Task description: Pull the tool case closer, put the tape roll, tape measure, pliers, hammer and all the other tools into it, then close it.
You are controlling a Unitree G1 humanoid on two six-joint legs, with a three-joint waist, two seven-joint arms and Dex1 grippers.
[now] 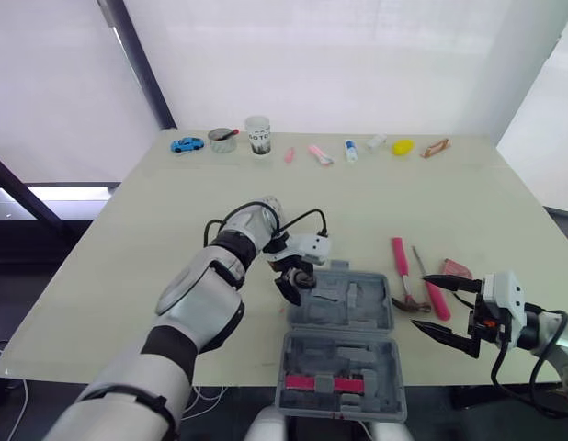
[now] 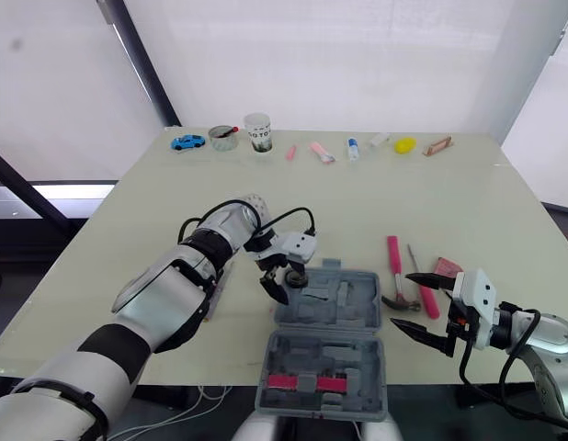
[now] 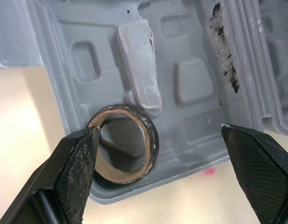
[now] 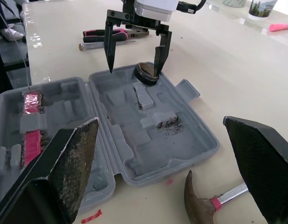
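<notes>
**Pale table, tape roll lying in the case**

On the pale table (image 1: 128,257) the grey tool case (image 1: 367,310) lies open. The left gripper (image 1: 297,283) hangs over it, spread wide and empty; the right gripper (image 1: 422,300) is wide too. The tape roll (image 3: 125,176) sits in the case's far-left corner. One finger is close at its rim and may hook it out when lifting.

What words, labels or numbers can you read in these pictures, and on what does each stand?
"GO TO": apparently, on the dark band of the white cup; the rest is too blurred to read.
No lettering shows on the tool case, tape roll or hammer.
</notes>
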